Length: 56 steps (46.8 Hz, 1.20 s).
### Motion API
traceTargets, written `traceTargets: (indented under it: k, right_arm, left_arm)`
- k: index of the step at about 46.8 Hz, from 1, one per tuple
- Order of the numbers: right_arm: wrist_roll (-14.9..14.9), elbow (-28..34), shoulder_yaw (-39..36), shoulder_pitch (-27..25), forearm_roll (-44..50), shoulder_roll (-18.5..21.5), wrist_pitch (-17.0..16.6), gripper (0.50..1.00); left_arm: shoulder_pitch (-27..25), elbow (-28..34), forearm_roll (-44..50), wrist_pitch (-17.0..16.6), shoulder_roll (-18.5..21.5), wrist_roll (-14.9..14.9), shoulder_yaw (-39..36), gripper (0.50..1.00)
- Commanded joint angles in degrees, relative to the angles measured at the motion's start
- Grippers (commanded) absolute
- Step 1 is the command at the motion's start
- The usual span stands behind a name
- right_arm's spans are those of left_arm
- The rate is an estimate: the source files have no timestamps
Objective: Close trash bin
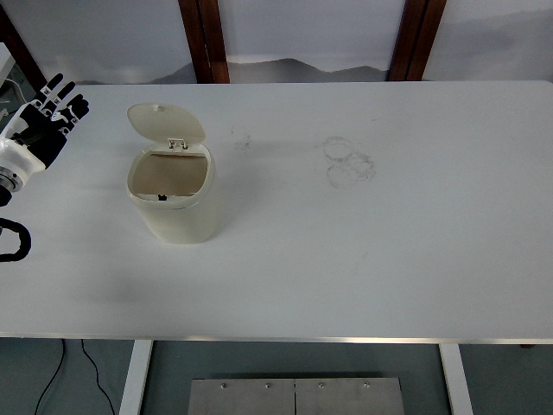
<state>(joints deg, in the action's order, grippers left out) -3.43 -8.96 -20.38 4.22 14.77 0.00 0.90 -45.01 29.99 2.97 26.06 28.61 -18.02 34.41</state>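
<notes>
Trash bin (pixel 175 194) on desk (pixel 389 242) w/ lid (pixel 166 123) tipped back, so left hand (pixel 47 121) hovers left of it, fingers (pixel 60 86) spread, holding nothing

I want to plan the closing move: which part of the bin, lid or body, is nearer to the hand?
The lid: it stands open at the far rim, level with the left hand; the body is lower.

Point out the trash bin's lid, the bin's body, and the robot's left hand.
lid (pixel 164 123), head view, middle of the raised flap's underside.
trash bin (pixel 183 220), head view, front wall of the cream body.
left hand (pixel 45 130), head view, black palm below the spread fingers.
</notes>
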Motion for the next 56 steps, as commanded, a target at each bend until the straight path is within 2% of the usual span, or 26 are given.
traceTargets:
  k: [1,9,18,27,30,40,46,56]
  right_arm:
    - [0.0,-0.1,0.0,0.0,0.0,0.0,0.0,0.995]
    - [0.0,0.0,0.0,0.0,0.0,0.0,0.0,0.995]
    - [0.0,0.0,0.0,0.0,0.0,0.0,0.0,0.995]
    - [0.0,0.0,0.0,0.0,0.0,0.0,0.0,0.995]
    - [0.0,0.0,0.0,0.0,0.0,0.0,0.0,0.995]
    - [0.0,0.0,0.0,0.0,0.0,0.0,0.0,0.995]
    - [0.0,0.0,0.0,0.0,0.0,0.0,0.0,0.995]
    - [0.0,0.0,0.0,0.0,0.0,0.0,0.0,0.995]
  left_arm:
    - [0.0,3.0,-0.1,-1.0,2.1,0.0,-0.7,1.000]
    - [-0.7,11.1,-0.2,-4.3,7.3,0.0,-5.1,1.000]
    - [-4.0,16.6,-0.6,-4.0,13.0,0.0,-13.3,1.000]
    - [-10.6,21.8,-4.6,-3.3,17.8,0.0,-20.4,1.000]
    - [-13.6,23.0,-6.7,-1.5,19.0,0.0,-22.5,1.000]
    - [-23.1,24.6,-13.0,8.8,21.0,0.1,-31.6,1.000]
    - [-28.4,25.0,-16.6,8.9,21.6,0.5,-36.1,1.000]
    - [-33.8,25.3,-24.0,8.9,21.7,6.1,-36.8,1.000]
